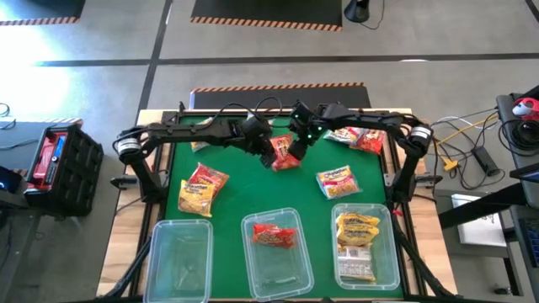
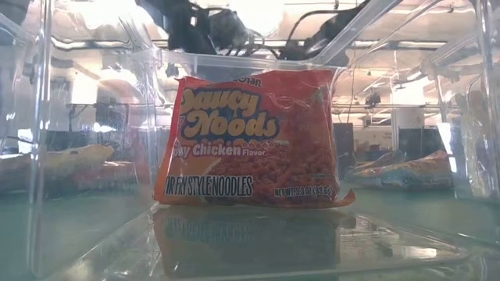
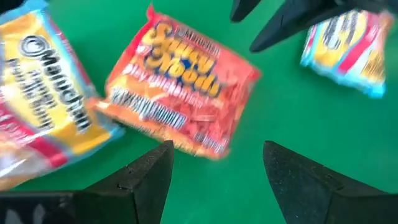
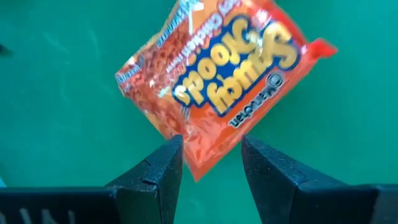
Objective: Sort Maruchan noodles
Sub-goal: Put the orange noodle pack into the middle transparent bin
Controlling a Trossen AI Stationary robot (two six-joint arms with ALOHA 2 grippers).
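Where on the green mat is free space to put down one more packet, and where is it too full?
Bare green mat lies between the yellow packet and the pale packet, just behind the middle bin. The left bin looks empty. The back centre is crowded: both grippers, left and right, meet over a red packet.

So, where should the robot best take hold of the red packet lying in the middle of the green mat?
Probably at the crimped end edge of the red packet, from straight above. It lies flat, so only an edge gives a hold. The right end effector is open with that end between its fingers. The left end effector is open beside it.
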